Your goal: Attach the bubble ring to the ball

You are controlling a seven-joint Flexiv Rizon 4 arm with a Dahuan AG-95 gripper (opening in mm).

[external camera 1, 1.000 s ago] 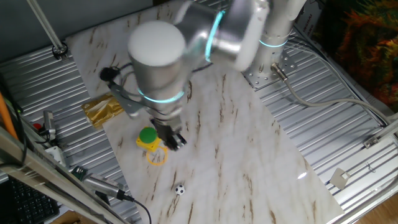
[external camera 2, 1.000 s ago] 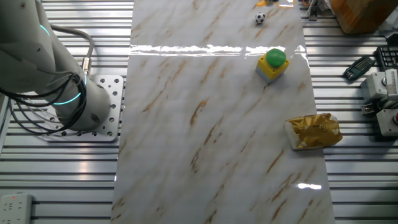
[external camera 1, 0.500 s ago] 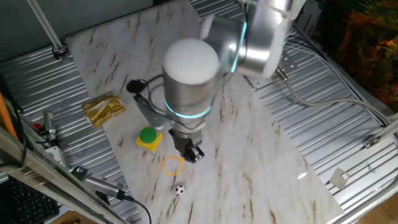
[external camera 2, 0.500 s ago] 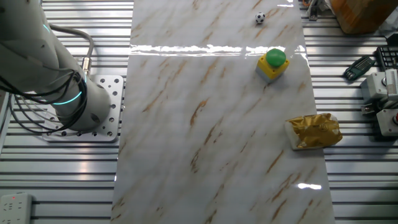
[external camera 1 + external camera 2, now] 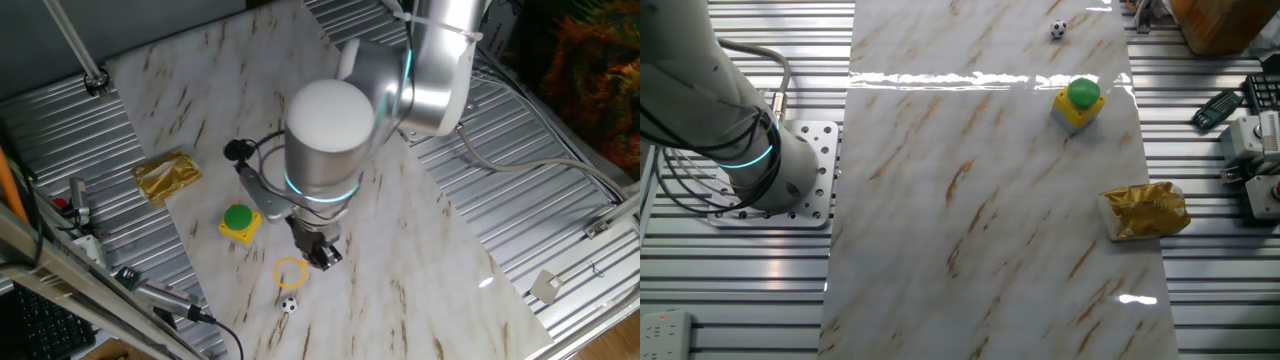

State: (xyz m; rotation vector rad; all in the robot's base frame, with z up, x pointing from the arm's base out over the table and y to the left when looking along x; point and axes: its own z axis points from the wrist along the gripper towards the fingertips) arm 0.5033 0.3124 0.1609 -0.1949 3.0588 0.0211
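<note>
The bubble ring (image 5: 290,273), a thin yellow-orange loop, sticks out to the left of my gripper (image 5: 322,256), which is shut on its short handle. The ball (image 5: 289,305), tiny and white with black patches, lies on the marble board just below the ring in one fixed view, a small gap apart. In the other fixed view the ball (image 5: 1058,29) sits near the board's far edge. There, the ring and the gripper are out of view and only the arm's base (image 5: 740,140) shows at the left.
A yellow box with a green round button (image 5: 239,222) (image 5: 1080,100) stands left of the gripper. A gold foil packet (image 5: 167,176) (image 5: 1143,212) lies further along the board's edge. Cables and tools (image 5: 150,295) lie on the ribbed metal table beside the board's near corner.
My gripper has carried the ring to the right and toward the near edge, away from the green button box, to just above the ball. The ball has not moved.
</note>
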